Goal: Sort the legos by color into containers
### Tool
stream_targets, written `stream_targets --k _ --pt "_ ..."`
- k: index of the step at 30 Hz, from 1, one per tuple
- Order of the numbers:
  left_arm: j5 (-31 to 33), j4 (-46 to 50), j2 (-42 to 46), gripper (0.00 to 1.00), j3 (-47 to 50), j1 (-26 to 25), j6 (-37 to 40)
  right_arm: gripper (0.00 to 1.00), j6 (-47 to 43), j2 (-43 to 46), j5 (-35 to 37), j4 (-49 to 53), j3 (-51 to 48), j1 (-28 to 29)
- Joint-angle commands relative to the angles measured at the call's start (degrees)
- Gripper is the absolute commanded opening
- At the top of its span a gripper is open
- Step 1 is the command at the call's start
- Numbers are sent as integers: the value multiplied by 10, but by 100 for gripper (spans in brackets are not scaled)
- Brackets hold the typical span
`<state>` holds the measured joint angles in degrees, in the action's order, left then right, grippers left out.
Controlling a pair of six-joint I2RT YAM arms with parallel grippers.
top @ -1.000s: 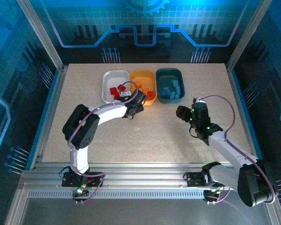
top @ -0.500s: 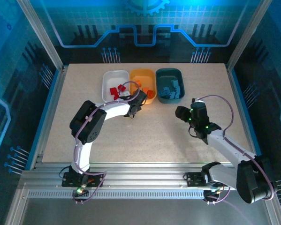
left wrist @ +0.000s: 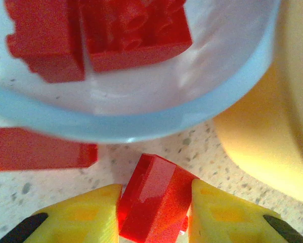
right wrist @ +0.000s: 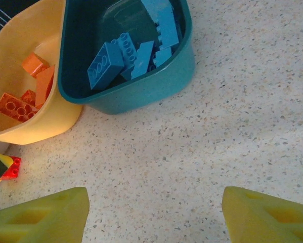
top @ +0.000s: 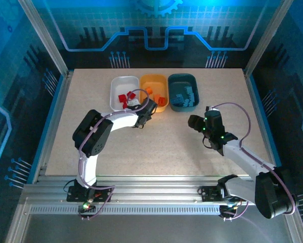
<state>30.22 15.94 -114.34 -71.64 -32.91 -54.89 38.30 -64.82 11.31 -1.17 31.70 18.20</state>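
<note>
My left gripper [left wrist: 154, 215] is shut on a red lego [left wrist: 154, 197], held just above the table beside the white tray's [left wrist: 141, 121] near rim. Two red legos [left wrist: 133, 30] lie inside that tray and another red lego [left wrist: 37, 149] lies on the table to the left. In the top view the left gripper [top: 142, 115] sits at the gap between the white tray [top: 117, 86] and the orange-yellow tray [top: 156, 81]. My right gripper [right wrist: 154, 212] is open over bare table, short of the dark teal tray [right wrist: 136, 93], which holds several light blue legos [right wrist: 108, 63]. Orange legos [right wrist: 17, 109] fill the orange-yellow tray [right wrist: 45, 126].
A small red lego [right wrist: 10, 169] shows at the left edge of the right wrist view, under the left gripper's yellow fingertip. The three trays stand side by side at the back of the table [top: 156, 147]. The right gripper [top: 197, 122] hovers right of centre.
The left arm has shifted slightly towards the white tray, still at the tray gap. The right arm has barely moved.
</note>
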Motion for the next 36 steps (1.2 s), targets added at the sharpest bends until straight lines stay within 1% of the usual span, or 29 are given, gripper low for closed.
stream_targets --k 1,7,14,18,23,28,33,36 --pt "4 18 31 33 30 -8 21 71 -10 -3 2 -11 8 9" --pt "12 21 71 32 58 -23 33 71 -13 -8 5 -12 10 15" --pt "16 22 89 31 70 -35 41 71 -16 -11 12 -13 11 20" --pt "25 30 105 31 61 -37 57 71 -17 -12 13 -13 12 23" --pt "37 47 120 31 18 -34 104 70 -19 -11 14 -13 13 24" --pt "30 52 118 30 -27 -9 148 70 -21 -8 15 -12 13 24" --pt "14 59 80 31 -98 61 183 70 -22 -7 15 -11 13 25" --pt "-26 86 27 33 -166 100 197 70 -23 -5 14 -11 13 25"
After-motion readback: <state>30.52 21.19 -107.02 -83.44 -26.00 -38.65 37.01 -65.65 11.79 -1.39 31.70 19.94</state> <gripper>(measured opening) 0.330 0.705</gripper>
